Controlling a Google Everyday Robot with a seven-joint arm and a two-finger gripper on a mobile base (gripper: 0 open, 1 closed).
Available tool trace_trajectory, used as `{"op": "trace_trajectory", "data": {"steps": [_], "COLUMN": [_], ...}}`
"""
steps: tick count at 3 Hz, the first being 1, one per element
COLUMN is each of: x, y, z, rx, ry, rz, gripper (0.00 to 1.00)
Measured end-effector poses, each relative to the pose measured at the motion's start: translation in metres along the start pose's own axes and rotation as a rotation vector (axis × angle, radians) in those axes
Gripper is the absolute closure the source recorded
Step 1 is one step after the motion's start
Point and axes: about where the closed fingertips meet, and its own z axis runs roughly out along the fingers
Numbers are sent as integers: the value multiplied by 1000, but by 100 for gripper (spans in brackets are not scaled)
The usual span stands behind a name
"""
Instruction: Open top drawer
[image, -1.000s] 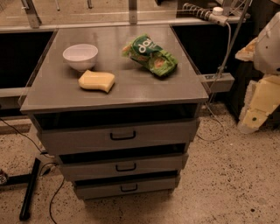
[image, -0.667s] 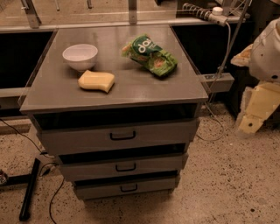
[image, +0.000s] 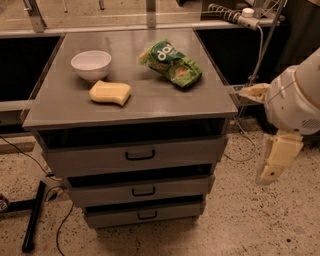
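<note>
The speckled stone floor (image: 250, 225) lies nearest, with a black metal stand foot (image: 33, 216) on it at the left. Above it rises a grey cabinet with three grey drawers stacked in steps, each carrying one small black bar handle at its centre (three handles in all). The lowest, narrowest grey drawer (image: 110, 217) sits at the bottom and the slightly wider middle grey drawer (image: 100, 194) above it. The top drawer (image: 85, 161) is the widest and has the tallest front. It sits directly under the cabinet's flat grey top (image: 150, 107), with its black handle (image: 140, 155) at mid-front and a dark gap showing between its upper edge and the top's front lip.

Off to the right of the cabinet, well apart from the drawers, the cream-coloured gripper (image: 276, 159) hangs downward beneath the rounded white arm housing (image: 295, 100), at about the height of the top drawer. It touches nothing, and it is spread fully open.

On the cabinet top lie one yellow rectangular sponge (image: 110, 93), behind it one white round bowl (image: 91, 64), and to the right one green crinkled snack bag (image: 171, 64).
</note>
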Motion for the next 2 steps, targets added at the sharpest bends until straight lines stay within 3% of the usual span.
{"op": "trace_trajectory", "data": {"steps": [1, 2], "x": [8, 21], "y": [10, 1], "z": [31, 62], "rx": [59, 113], "ry": [-7, 3], "rz": [-107, -118], "gripper": [0, 0]}}
